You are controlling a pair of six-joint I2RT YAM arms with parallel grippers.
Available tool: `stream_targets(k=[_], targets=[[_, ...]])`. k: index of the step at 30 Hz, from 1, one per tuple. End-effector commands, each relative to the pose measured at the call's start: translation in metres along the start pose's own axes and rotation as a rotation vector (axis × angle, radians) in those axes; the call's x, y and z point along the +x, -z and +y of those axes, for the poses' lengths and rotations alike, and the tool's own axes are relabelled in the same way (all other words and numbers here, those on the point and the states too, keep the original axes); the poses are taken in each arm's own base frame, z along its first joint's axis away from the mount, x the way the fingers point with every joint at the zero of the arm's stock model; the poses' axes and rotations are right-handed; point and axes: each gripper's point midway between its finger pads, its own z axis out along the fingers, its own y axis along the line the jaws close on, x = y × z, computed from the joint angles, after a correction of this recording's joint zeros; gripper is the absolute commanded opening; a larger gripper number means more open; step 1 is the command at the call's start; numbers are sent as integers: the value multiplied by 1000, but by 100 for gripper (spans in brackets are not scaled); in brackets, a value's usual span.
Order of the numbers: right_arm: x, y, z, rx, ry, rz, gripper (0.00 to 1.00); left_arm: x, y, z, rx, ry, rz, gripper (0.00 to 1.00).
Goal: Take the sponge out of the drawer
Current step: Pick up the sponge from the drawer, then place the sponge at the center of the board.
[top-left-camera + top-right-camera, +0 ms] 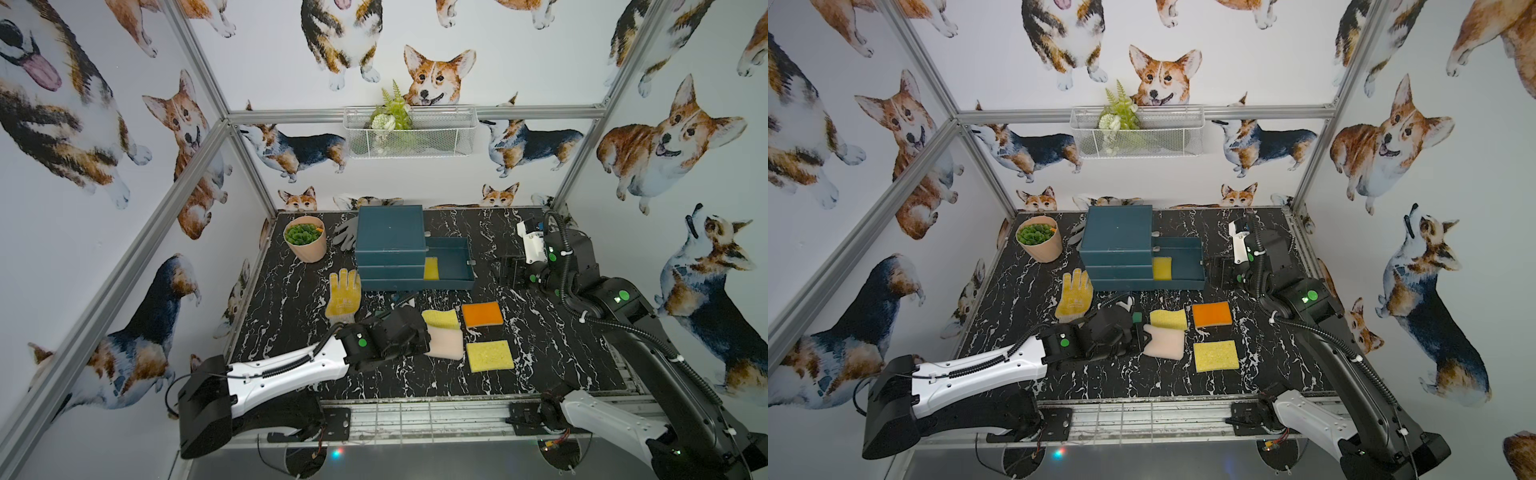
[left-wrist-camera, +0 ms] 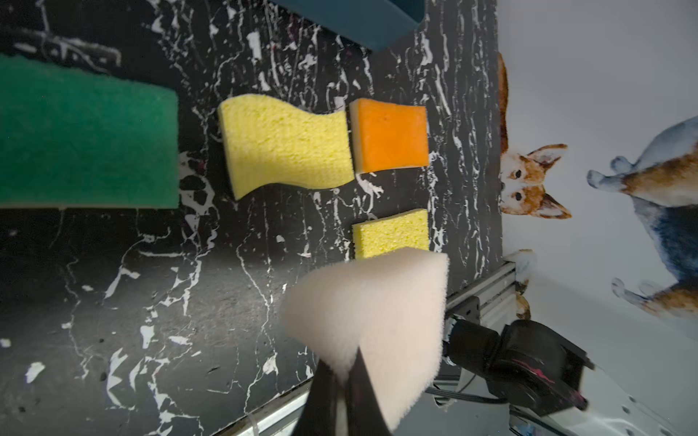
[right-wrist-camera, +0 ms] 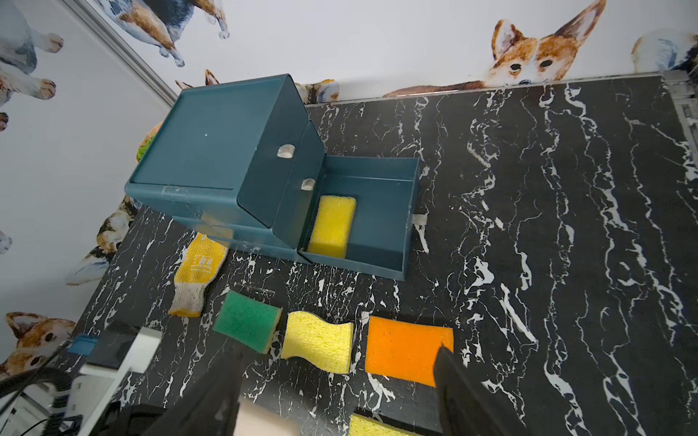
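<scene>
Sponge [image 3: 332, 225] in drawer [image 3: 381, 226], glove [image 3: 200, 271] nearby, left claw [image 2: 345, 377] pinching pale sponge [image 2: 377, 309]

The open drawer [image 3: 381, 219] is offering clear overhead access: its floor beside the sponge [image 3: 333, 222] is lying bare (the cabinet [image 3: 204, 143] is bordering the sponge's inner side).

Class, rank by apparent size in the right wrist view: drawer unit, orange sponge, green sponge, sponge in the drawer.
1. drawer unit
2. orange sponge
3. green sponge and sponge in the drawer look alike, so unranked.
</scene>
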Motion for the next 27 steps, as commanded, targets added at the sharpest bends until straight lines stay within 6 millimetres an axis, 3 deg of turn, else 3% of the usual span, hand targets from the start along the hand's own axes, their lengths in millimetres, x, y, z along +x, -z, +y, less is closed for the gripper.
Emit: stream_targets(k=[1,8,19,23,27], targets=[[11,4,-1,-11,-29,27,80,1,-17,-11,45,94,-55,0],[23,10,-6,0,-23,43,80,22,-48,-3,-15,92,11,0],[28,10,-12,26,-19,47,80,27,-55,29,-104,121,-11,0],[27,10,-12,32,-6,49,80,27,-57,32,-110,121,1,0],[23,10,-12,38,6,43,80,25,-56,33,-131,119,7,11]])
